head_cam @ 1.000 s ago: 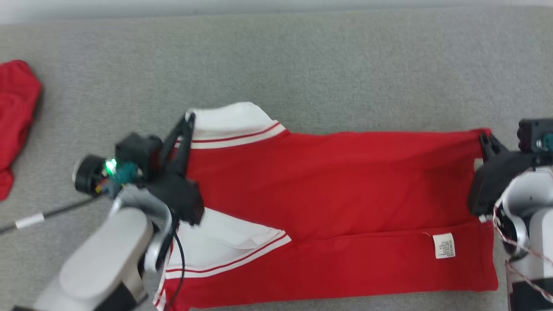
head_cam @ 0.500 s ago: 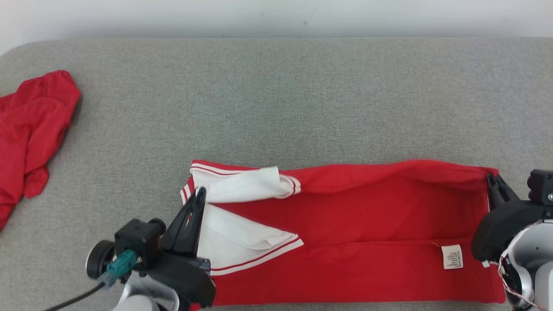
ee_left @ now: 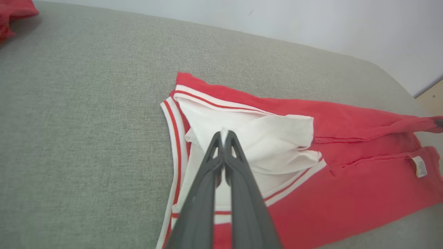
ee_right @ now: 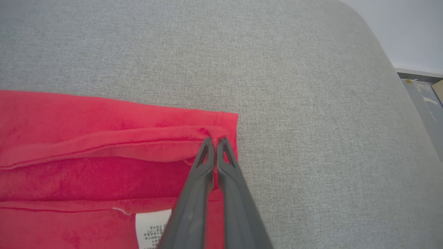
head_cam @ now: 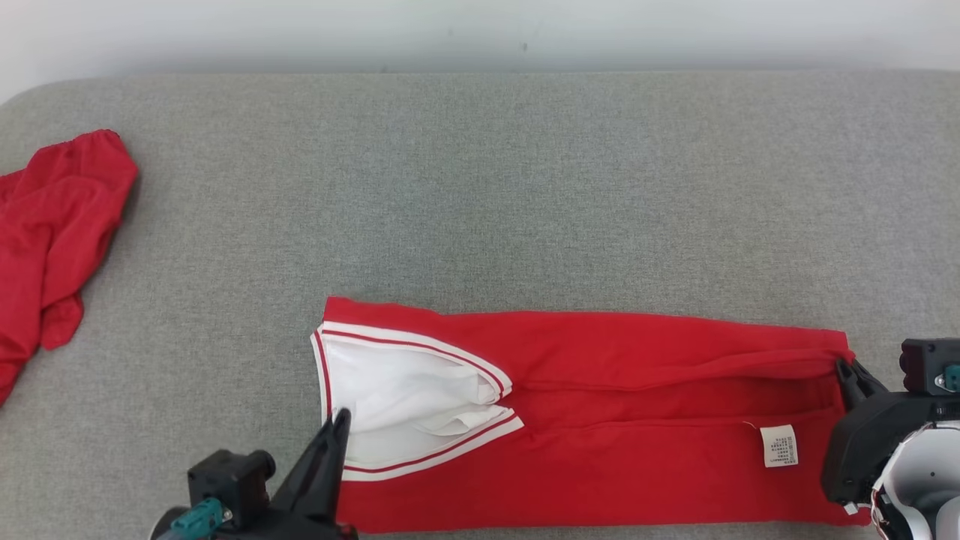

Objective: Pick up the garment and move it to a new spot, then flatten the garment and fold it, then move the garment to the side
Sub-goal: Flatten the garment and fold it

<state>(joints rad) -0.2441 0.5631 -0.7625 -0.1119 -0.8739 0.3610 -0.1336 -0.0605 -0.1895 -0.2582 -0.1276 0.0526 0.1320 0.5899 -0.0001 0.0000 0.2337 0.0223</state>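
With jaws shut, the left gripper (head_cam: 342, 416) pinches the red shirt (head_cam: 637, 465) at its nine-o'clock white sleeve, the right gripper (head_cam: 844, 366) its three-o'clock hem.

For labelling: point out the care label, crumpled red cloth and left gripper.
care label (head_cam: 778, 446), head view, tag's centre.
crumpled red cloth (head_cam: 60, 217), head view, middle folds.
left gripper (ee_left: 223, 133), left wrist view, between fingertips.
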